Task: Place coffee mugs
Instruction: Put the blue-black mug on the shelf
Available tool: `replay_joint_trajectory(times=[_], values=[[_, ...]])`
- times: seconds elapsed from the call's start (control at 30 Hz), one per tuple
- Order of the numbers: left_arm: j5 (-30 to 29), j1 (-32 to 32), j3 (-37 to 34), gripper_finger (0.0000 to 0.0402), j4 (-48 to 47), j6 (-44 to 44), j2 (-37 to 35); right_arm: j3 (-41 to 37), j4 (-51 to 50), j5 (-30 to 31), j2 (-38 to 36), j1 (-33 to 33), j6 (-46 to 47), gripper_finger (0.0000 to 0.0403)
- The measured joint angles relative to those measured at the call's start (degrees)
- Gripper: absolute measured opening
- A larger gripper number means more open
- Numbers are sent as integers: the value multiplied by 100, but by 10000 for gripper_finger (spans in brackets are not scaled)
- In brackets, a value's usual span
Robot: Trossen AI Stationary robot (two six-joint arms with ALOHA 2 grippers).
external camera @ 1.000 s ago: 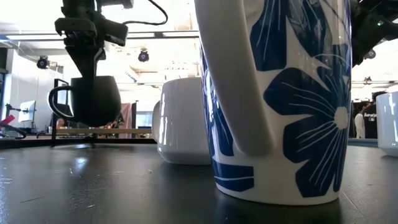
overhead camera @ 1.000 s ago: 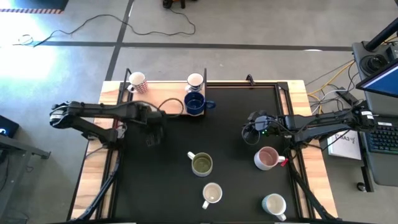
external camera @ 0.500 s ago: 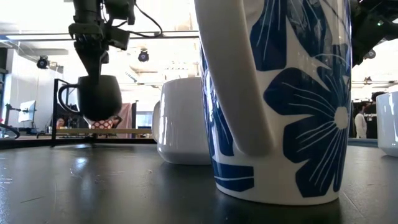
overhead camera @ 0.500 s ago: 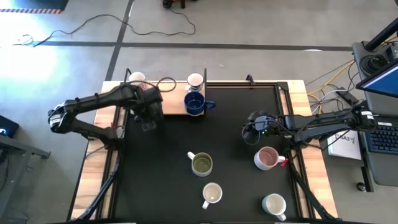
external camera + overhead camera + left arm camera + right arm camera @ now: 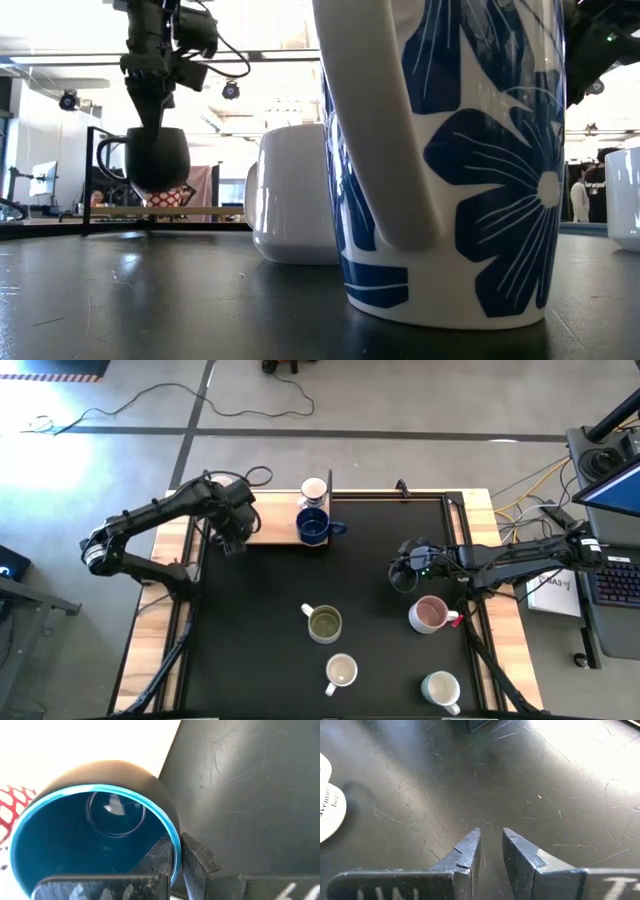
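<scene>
Looking straight down, the left gripper (image 5: pixel 236 523) hangs at the desk's (image 5: pixel 370 560) far left corner; the right gripper (image 5: pixel 403 574) waits beside the pink mug (image 5: pixel 429 614). Level view: a dark mug (image 5: pixel 156 158) hangs lifted. Left wrist: fingers (image 5: pixel 197 860) clenched on its teal-lined rim (wall pinched between). Right wrist: fingers (image 5: pixel 465 857) slightly parted, grasping nothing.

Two dark jointed arms, black cables looped alongside; right hand (image 5: pixel 491 851) fingers matte black, scuffed, white lettering at base.
</scene>
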Motion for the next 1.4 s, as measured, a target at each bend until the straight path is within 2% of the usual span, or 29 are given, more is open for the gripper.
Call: replay_joint_trajectory(times=[0.23, 0.67, 1.4], values=[[52, 452, 0, 11, 71, 883, 186, 0, -1, 1, 1, -1, 0, 68], [191, 1106, -4, 11, 65, 1587, 270, 0, -1, 1, 1, -2, 0, 68], [418, 1786, -9, 11, -234, 1930, 270, 0, 0, 1, 1, 0, 0, 68]])
